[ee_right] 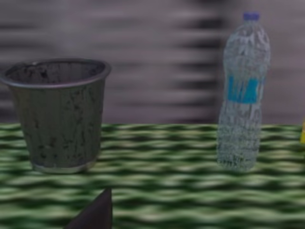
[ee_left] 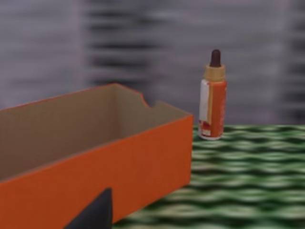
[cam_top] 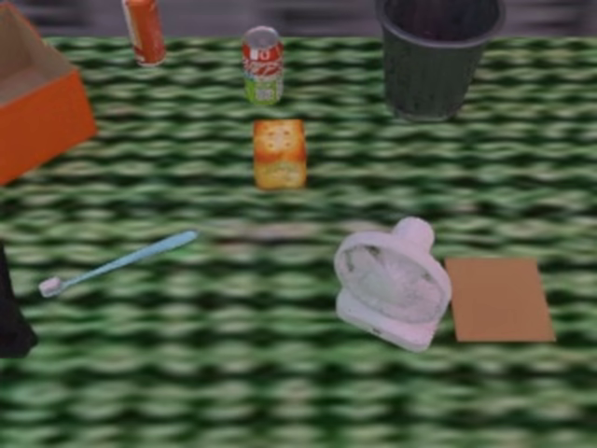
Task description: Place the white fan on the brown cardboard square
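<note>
The white fan (cam_top: pixel 392 285) stands on the green cloth right of the table's middle, its round grille cage tilted upward. The brown cardboard square (cam_top: pixel 499 299) lies flat just to its right; the fan's cage reaches the sheet's left edge in the top view, while its base rests off the sheet. My left gripper (cam_top: pixel 11 322) is parked at the table's far left edge, well away from the fan. My right gripper (ee_right: pixel 95 214) shows only as a dark tip in the right wrist view and is outside the top view. Neither wrist view shows the fan or the cardboard.
A deep orange open box (cam_top: pixel 33 98) sits at the back left, beside an orange dropper bottle (cam_top: pixel 144 30). A soda can (cam_top: pixel 263 63), an orange-yellow cube (cam_top: pixel 279 153) and a dark bin (cam_top: pixel 437 56) stand farther back. A blue toothbrush (cam_top: pixel 117 263) lies left. A water bottle (ee_right: pixel 243 90) stands near the bin.
</note>
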Robot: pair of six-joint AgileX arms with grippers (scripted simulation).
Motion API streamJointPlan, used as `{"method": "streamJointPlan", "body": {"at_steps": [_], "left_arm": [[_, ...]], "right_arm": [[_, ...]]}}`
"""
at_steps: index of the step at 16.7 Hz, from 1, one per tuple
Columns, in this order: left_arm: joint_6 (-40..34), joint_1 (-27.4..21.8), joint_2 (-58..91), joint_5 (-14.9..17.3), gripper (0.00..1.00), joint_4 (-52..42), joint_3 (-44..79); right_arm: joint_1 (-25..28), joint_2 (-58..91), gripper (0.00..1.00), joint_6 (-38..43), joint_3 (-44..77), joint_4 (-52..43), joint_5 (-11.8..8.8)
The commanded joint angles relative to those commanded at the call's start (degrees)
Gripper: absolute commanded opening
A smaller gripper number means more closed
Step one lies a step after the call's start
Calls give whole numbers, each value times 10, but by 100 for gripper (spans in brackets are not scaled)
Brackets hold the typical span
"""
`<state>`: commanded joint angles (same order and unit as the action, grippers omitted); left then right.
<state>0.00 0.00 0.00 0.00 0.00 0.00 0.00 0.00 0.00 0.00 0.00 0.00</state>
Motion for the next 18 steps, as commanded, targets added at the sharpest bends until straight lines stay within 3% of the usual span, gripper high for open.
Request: {"method": "streamJointPlan", "body": {"at_steps": [4, 8, 18], "left_arm": [[0, 0, 0, 0, 100, 0, 0], [0, 0, 0, 0, 100, 0, 0], [0, 0, 0, 0, 100, 0, 0]], "right_arm": [[9, 17, 100, -5, 17, -17, -1], [54, 125, 100, -30, 124, -111, -2], [240, 685, 100, -132, 644, -513, 0]]}}
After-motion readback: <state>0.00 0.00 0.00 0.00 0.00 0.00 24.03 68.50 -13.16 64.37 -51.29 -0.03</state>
